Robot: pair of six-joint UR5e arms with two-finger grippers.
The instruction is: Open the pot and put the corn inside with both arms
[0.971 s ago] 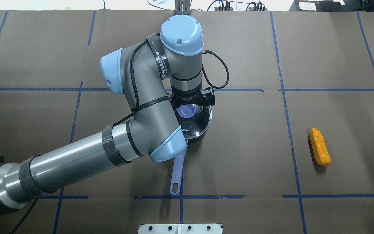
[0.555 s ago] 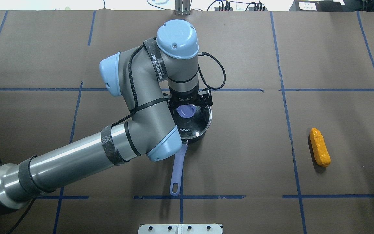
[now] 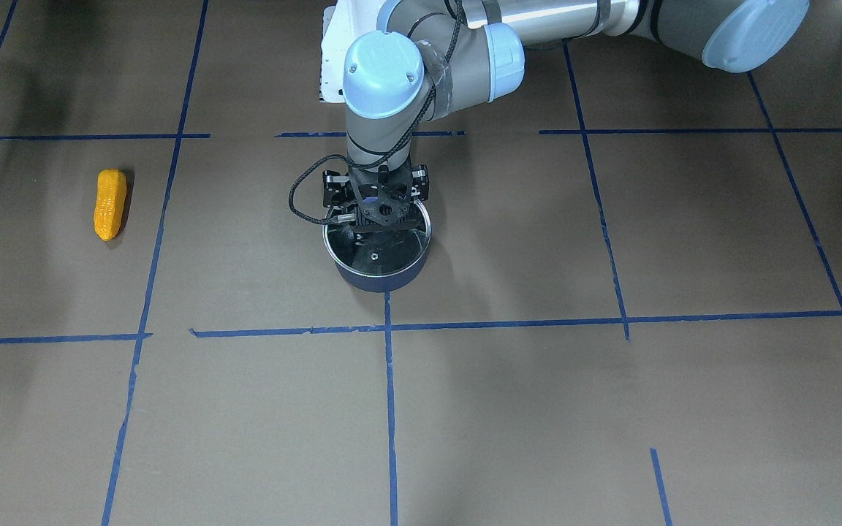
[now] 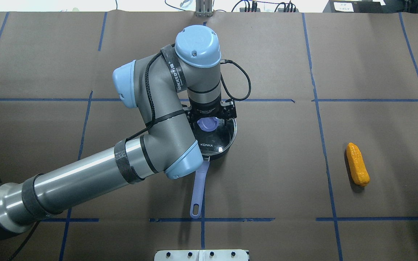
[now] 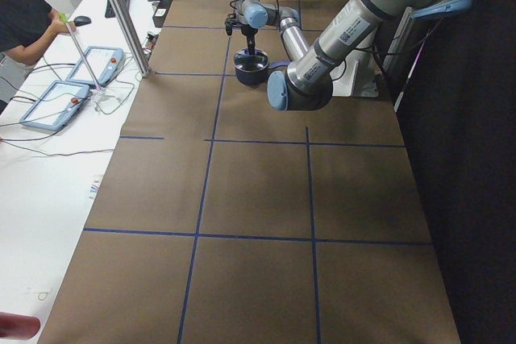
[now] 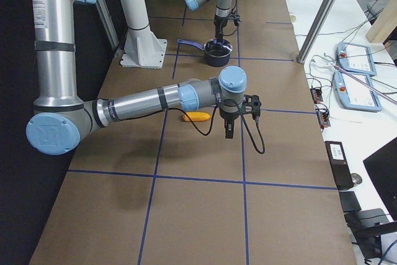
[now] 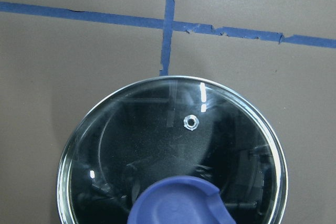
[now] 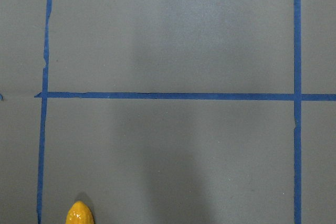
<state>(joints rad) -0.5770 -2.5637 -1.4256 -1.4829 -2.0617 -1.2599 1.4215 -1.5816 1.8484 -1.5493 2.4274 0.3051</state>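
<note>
**Lid on, corn out on the table: both pincers poised**

The brown table (image 4: pixel 376 54) is gridded in blue tape. My left arm (image 4: pixel 85 181) reaches to the middle of it, and my right arm (image 6: pixel 149 100) stretches low over the far end.

The pot (image 3: pixel 381 277) stands upright with its glass lid (image 7: pixel 131 145) seated and its handle (image 4: pixel 198 188) pointing back at me. The corn (image 4: pixel 357 164) lies flat, well apart from the pot.

My left pincer (image 3: pixel 376 225) sits right over the purple-blue knob (image 7: pixel 181 203), and it is wide open. My right pincer (image 6: pixel 227 131) hangs near the corn, and I cannot tell whether it is clenched or released.

The risks as I judge them:
- An off-centre bite on that rounded knob could let the lid slip and drop back.
- The lid could drag the light pot up with it.
- The bumpy cob may roll away if I come down skewed.
</note>
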